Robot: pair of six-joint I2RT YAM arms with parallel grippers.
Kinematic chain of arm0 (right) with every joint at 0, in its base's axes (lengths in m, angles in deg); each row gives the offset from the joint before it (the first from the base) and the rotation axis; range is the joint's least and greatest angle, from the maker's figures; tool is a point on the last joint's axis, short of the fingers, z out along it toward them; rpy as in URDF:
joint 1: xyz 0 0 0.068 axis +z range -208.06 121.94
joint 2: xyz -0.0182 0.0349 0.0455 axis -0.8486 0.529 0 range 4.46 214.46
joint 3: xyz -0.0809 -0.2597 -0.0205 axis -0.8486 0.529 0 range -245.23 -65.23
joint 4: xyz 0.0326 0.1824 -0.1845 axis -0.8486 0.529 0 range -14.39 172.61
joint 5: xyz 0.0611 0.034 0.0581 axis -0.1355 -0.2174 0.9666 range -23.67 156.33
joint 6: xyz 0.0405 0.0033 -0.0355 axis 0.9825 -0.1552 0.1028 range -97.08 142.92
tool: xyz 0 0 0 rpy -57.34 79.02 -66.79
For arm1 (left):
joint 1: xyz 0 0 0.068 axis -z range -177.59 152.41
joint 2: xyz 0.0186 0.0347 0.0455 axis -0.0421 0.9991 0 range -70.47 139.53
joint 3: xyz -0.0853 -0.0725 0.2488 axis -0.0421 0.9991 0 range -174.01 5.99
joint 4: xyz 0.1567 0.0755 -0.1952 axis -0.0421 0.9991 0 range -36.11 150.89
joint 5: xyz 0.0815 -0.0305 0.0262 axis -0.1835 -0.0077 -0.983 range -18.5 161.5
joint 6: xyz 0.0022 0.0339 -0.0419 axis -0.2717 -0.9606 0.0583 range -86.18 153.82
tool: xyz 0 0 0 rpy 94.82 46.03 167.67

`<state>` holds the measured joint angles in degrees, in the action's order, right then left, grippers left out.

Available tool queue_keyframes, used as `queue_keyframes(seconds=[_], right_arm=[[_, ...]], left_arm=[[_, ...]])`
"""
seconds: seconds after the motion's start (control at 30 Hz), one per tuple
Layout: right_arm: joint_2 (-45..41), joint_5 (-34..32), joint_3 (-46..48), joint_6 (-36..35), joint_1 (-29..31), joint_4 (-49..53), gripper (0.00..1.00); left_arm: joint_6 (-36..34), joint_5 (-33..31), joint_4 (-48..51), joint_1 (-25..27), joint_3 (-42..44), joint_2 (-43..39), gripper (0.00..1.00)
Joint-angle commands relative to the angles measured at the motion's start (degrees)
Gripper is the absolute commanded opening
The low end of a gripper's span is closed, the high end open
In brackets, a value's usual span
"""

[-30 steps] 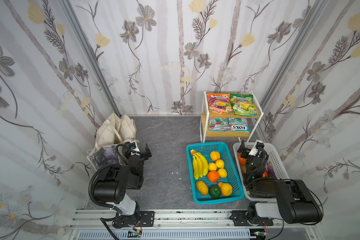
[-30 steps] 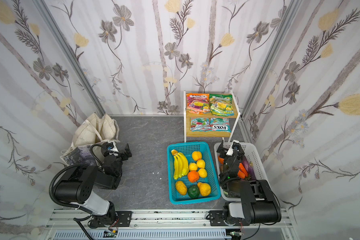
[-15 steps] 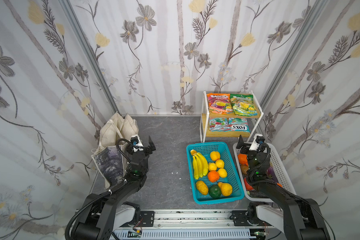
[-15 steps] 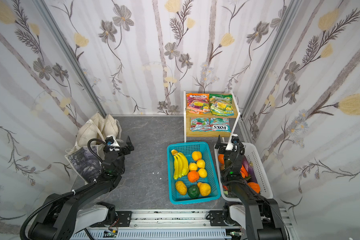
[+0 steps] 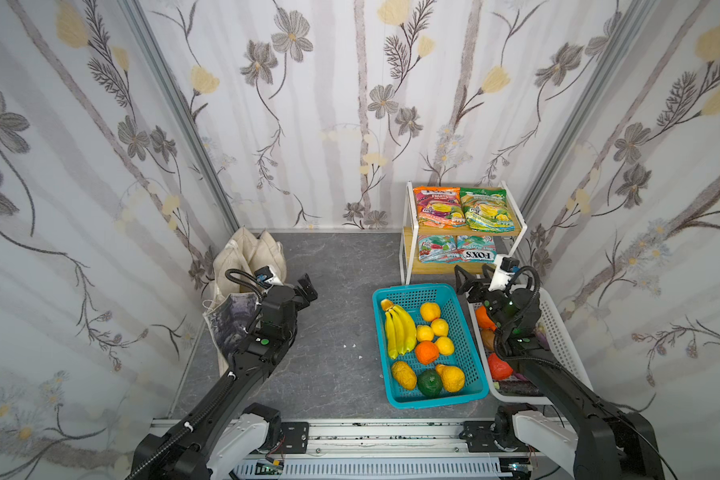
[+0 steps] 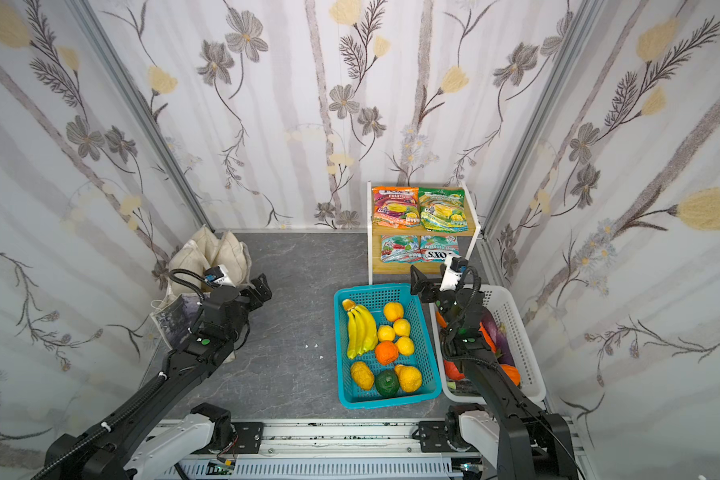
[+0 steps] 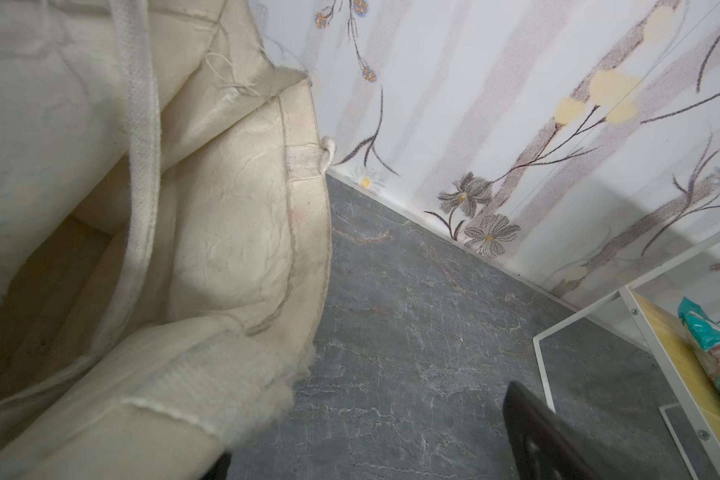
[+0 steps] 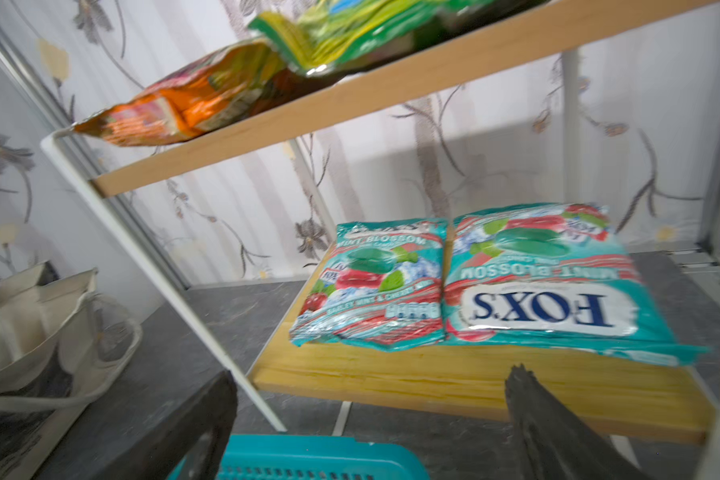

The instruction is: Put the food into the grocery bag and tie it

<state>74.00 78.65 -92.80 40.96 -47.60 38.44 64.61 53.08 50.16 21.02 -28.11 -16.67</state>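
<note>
Tote [image 5: 242,257] stands open at the table's left edge, near the back-left corner. Left gripper [image 5: 292,287] hangs just beside its rim, jaws spread wide, gripping nothing. Right gripper [image 5: 473,277] is wide open and empty too, above the back-right corner of the teal basket [image 5: 433,401]. Bananas [image 5: 400,332] and orange [image 5: 427,351] lie in that basket. Packets [image 5: 437,205] sit on the rack [image 5: 408,232] in the back-right corner.

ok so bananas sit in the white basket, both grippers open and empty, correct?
Not quite. The bananas lie in the teal basket, not the white basket beside it; both top views show this. The rest holds: left gripper and right gripper are open and empty.
</note>
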Motion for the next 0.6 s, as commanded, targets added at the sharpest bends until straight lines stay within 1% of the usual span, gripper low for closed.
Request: queue_keyframes(seconds=[0.0, 0.07, 0.1, 0.17, 0.2, 0.27, 0.33, 0.43, 0.47, 0.5, 0.57], right_arm=[[0.74, -1.51, -2.13, -0.01, 7.02, 2.66, 1.0], [1.51, -4.24, -3.26, 0.26, 12.01, 2.75, 1.0], [1.94, -5.48, -3.73, 0.77, 14.89, 2.18, 0.99], [2.95, -8.17, -4.84, 1.29, 20.58, 0.85, 0.99], [3.67, -9.79, -5.96, 1.08, 23.6, 0.85, 0.98], [5.92, -11.94, -8.39, 0.99, 28.41, 1.05, 0.98], [9.29, -12.64, -11.31, 2.34, 31.96, 0.74, 0.97], [15.06, -12.15, -17.37, 4.37, 35.91, 0.27, 0.97], [16.93, -12.01, -18.92, 4.3, 37.02, -0.28, 0.97], [18.99, -11.58, -20.62, 4.22, 38.81, -0.63, 0.97], [23.52, -10.0, -24.09, 4.32, 40.13, -0.61, 0.97]], left_arm=[[2.93, 1.25, 9.34, -0.37, -3.88, -1.14, 1.0], [2.72, 4.2, 12.37, -0.25, -6.43, 0.28, 0.99], [3.31, 6.84, 13.62, -0.3, -7.15, 0.97, 0.97], [4.43, 11.29, 14.71, -0.31, -7.41, 0.79, 0.89], [4.24, 11.98, 15.66, -0.39, -7.9, 0.04, 0.85], [2.88, 10.58, 18.67, -1.06, -9.91, -1.35, 0.73], [1.66, 10.87, 21.57, -2.15, -12.65, -1.77, 0.68], [2.09, 13.17, 23.65, -2.18, -14.4, -1.64, 0.47], [2.71, 13.64, 23.84, -2.18, -14.4, -1.95, 0.36], [3.27, 13.58, 23.85, -2.18, -14.28, -2.43, 0.29], [2.95, 13.34, 24.3, -2.26, -14.61, -2.65, 0.29]])
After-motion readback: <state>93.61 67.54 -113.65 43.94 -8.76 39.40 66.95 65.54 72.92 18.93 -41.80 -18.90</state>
